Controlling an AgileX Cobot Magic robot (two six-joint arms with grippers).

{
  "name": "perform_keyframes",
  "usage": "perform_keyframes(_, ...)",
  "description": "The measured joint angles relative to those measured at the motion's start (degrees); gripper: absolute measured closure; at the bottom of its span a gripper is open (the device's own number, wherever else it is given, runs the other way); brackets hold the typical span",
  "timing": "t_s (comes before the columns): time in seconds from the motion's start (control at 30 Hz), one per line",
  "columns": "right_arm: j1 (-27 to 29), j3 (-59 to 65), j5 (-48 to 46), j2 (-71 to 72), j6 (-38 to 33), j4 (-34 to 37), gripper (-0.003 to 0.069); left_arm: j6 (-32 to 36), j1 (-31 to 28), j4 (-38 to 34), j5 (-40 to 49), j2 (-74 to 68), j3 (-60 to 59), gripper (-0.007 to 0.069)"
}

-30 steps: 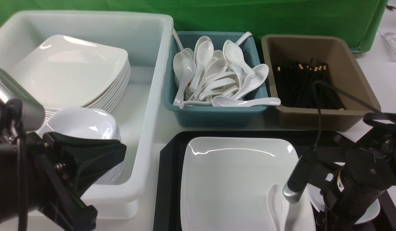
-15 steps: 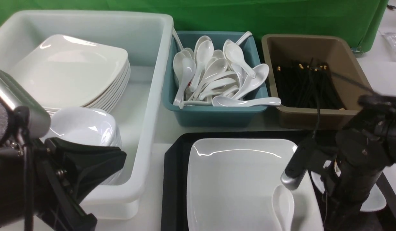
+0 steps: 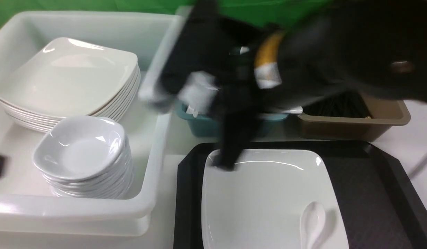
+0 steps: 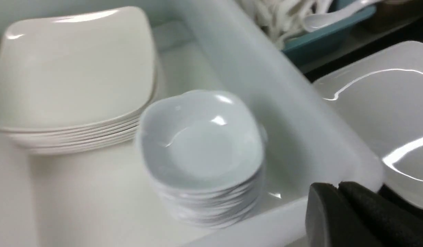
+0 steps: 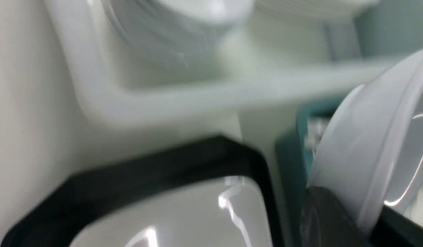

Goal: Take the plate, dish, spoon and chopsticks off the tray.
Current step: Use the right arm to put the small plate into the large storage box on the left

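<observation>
The right gripper (image 5: 365, 223) has the dish (image 5: 369, 147) by its rim, jaws clenched on the edge so that the small white dish stands tilted on its side in the right wrist view. In the front view the right arm (image 3: 303, 65) is a dark blur reaching from the right across the teal tub (image 3: 199, 126). The dish shows there only as a white smear at the arm's tip, up off the tray (image 3: 372, 180) and just beside the wall of the white tub (image 3: 156, 138).

The plate (image 3: 262, 193) lies flat on the left part of the black tray. The spoon (image 3: 312, 221) rests on the plate's near right corner, bowl upward and handle toward the camera.

The left gripper (image 4: 338, 206) holds nothing — its jaws are clenched, dark pads pressed together, seen against the white tub's rim. Inside that tub a stack of square plates (image 3: 68, 76) sits at the back and a stack of small dishes (image 3: 78, 152) in front of it, the two stacks just beside each other.

To the right of the teal tub a brown tub (image 3: 355, 128) holds black chopsticks (image 3: 338, 103). All three tubs and the tray stand on a white surface (image 3: 419, 131) before a green backdrop (image 3: 78, 5).
</observation>
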State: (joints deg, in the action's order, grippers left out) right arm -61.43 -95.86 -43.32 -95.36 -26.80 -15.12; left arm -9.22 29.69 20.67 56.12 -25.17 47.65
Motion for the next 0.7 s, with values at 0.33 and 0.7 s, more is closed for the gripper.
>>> perform_keyframes(0.33, -4.0, -21.7, 4.4, -26.5, -10.6, -0.7, 0.0597, -3.7, 0.0, 1.9, 8.1, 15.7, 0.1, 0.0607)
perform_keyframes(0.7, -3.9, -26.0, 0.8, -32.3, -8.2, -1.5, 0.0272, 0.6, 0.0, -4.2, 7.1, 16.2, 0.1, 0.0607)
